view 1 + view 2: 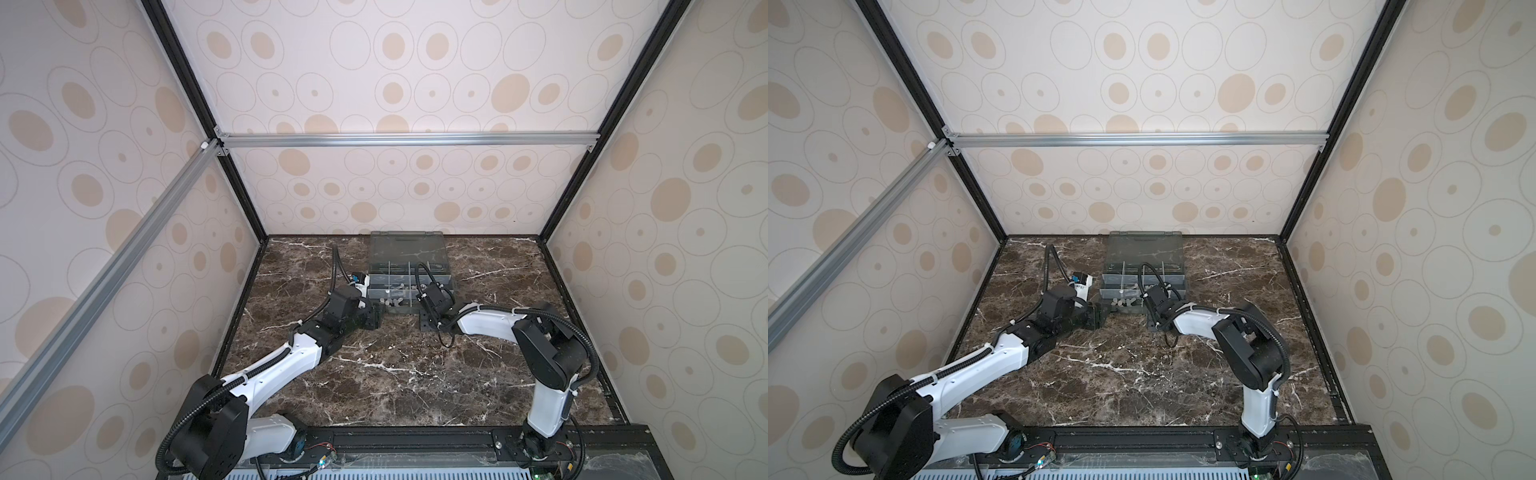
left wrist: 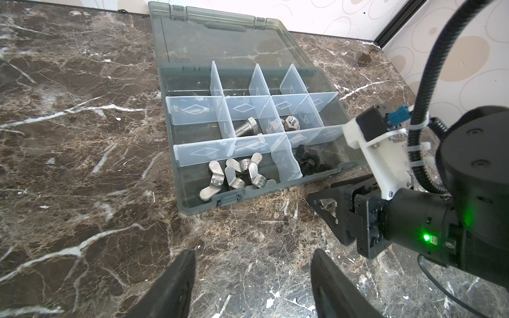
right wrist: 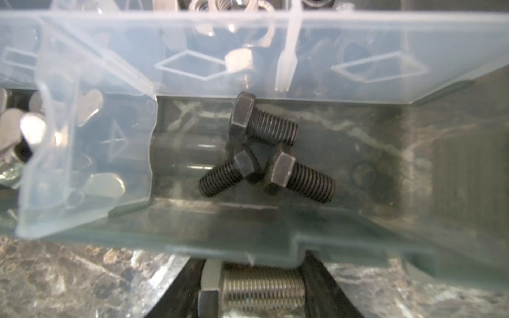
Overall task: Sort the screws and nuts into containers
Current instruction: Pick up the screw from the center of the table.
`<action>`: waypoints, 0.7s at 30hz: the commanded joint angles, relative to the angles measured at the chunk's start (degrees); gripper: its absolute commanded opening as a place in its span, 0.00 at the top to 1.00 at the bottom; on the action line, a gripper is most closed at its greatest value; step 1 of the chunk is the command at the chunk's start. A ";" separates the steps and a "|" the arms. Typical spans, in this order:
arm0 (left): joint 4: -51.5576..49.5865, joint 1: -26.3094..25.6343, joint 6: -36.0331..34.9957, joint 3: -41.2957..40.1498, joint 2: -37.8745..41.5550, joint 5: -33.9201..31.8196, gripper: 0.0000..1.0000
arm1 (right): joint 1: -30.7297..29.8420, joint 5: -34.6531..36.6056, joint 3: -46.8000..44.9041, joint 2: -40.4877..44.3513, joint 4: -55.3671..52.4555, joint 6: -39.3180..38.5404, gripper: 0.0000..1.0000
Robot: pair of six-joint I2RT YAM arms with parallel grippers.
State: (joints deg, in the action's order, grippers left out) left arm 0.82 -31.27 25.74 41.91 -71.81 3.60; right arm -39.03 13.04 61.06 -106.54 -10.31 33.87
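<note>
most looks sorted already: wing nuts (image 2: 234, 176), hex nuts (image 2: 287, 122), a boxed silver bolt (image 2: 245, 128) and three black bolts (image 3: 275, 129) lie in separate compartments of the organiser box (image 2: 198, 206), just beyond the right jaws. only the right wrist view shows a loose silver bolt (image 3: 264, 289) filling the gap between those jaws, outside the box; clamped or not, i can't tell. the left jaws gape, empty.

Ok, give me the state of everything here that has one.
Organiser box: open, lid flat behind it.
Left tool: open, empty, over the table.
Right tool: closing on the silver screw, outside the box's front wall.
Silver screw: between the right jaws, not yet sorted.
Black screws: three, loose in a front compartment.
</note>
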 commanded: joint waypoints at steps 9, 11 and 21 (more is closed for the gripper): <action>0.06 0.42 0.32 0.85 1.08 -0.68 0.33 | -2.46 -3.38 1.85 4.11 -5.66 0.42 0.53; -0.05 0.42 0.37 0.72 1.29 -0.83 0.33 | -2.50 -3.26 3.59 4.41 -6.15 -0.13 0.53; 0.05 0.42 1.87 -1.93 4.13 -1.10 0.33 | -2.13 -1.78 24.55 -3.47 -12.84 -6.60 0.53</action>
State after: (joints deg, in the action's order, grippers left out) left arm 0.80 -31.27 26.41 40.60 -69.17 3.31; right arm -41.19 10.28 80.44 -106.74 -20.38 29.89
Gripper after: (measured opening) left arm 0.671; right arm 0.517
